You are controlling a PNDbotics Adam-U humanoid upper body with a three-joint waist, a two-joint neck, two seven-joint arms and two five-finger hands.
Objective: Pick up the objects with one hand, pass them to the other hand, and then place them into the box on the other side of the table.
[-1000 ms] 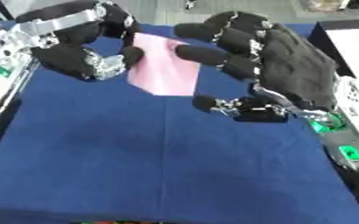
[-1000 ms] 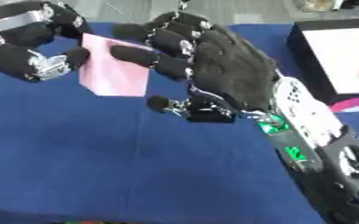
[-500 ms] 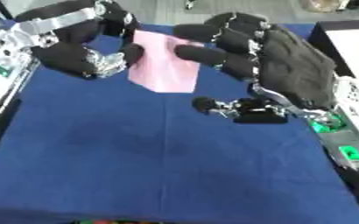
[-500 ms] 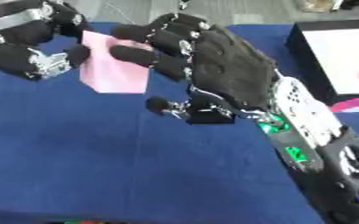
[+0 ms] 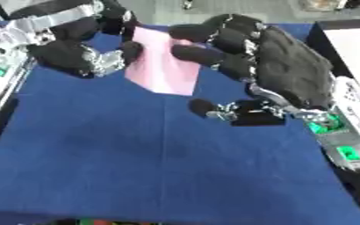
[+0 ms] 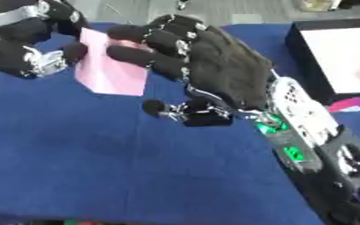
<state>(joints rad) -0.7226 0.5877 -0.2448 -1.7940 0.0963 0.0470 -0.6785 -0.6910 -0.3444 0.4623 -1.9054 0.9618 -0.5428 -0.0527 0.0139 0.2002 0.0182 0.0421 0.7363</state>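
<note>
Above the far half of the blue cloth point(image 5: 160, 167) I see the pink card point(image 5: 164, 66) held up off the table between my two hands. It looks flat, thin and rectangular, matte, with its long axis running from upper left down to lower right and its lower corner pointing toward me. My left hand point(image 5: 79, 50) has fingers and thumb curled onto the card's left edge, clamping it. My right hand point(image 5: 283, 72), black and padded with silver links, reaches in from the right; its fingertips point(image 5: 189, 33) lie against the card's right side, only slightly bent, thumb apart below. At the right edge sits the black box point(image 6: 302, 48) with a white interior.
</note>
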